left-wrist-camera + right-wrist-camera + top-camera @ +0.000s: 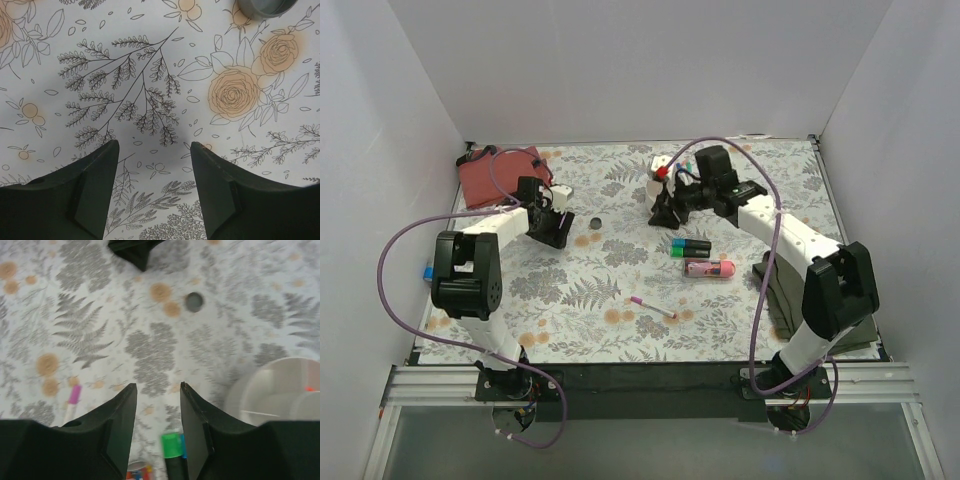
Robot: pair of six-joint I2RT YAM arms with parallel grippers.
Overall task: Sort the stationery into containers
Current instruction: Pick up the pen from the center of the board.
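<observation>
Your left gripper (154, 144) and right gripper (157, 387) gape empty. One pen (73, 399) lies on the table, well clear of the right gripper's fingers (117, 425), parallel, pink cap pointing away.

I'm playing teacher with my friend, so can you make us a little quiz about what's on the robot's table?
1. True or false: the left fingers are squeezing a pen.
2. The fabric pouch at the back of the table is: A green, B red, C yellow.
3. Fill in the gap: the pink-capped pen lies on the ____.

Key
1. False. They are open, with only the flowery table top between them.
2. B.
3. Table. The pen is in the open, not in any container.
</observation>
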